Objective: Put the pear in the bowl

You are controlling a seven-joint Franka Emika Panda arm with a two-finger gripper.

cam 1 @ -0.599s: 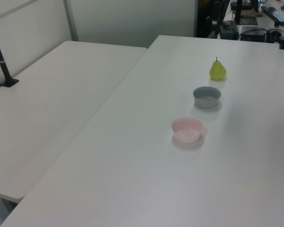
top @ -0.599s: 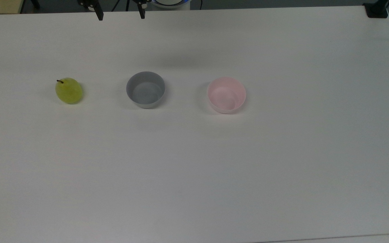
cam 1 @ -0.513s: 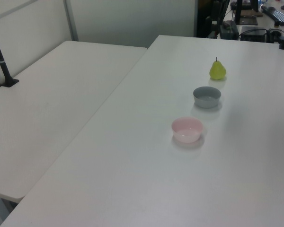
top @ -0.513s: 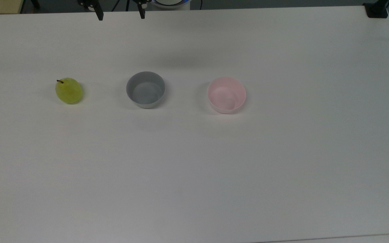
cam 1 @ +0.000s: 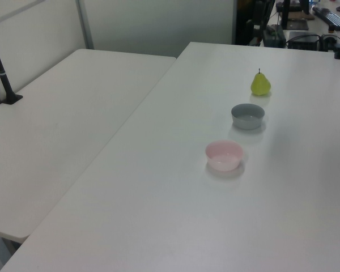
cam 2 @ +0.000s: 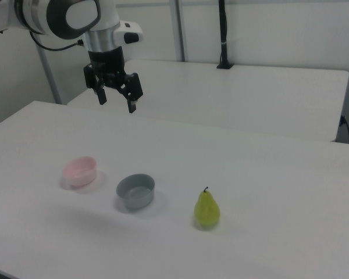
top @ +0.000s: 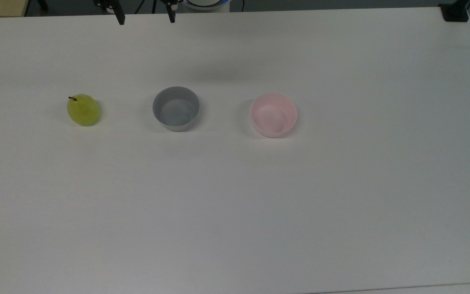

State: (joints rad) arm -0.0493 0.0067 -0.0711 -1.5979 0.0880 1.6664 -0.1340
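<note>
Item: gripper (cam 2: 116, 99), black two-finger type on a white arm; hangs high above the far part of the white table (top: 235, 204), fingers spread apart and holding nothing, well clear of every object. Item: pear (top: 83, 109), yellow-green with a short dark stem; stands upright on the table at the left end of a row in the top view, at the right end in the right view, at the far end in the left view (cam 1: 260, 84); untouched. Item: grey bowl (top: 176, 108), empty; middle of the row, between the pear and the target, well apart from both. Item: pink bowl (top: 273, 114), empty; at the right end of the row in the top view, at the left end in the right view (cam 2: 80, 171). Status, as judged: task not yet begun; reach toward the pear is the step pending. Risks, as judged: the pear is rounded and narrows toward the top, so a grasp set too high could slip off or tip it over, and a tipped pear may roll; the stem could catch a finger on descent. The carry must cross the grey bowl, so too low a path could knock it, and its likeness in size to the pink one invites release into the wrong vessel. The pink bowl looks light; a hard drop could shift it.
</note>
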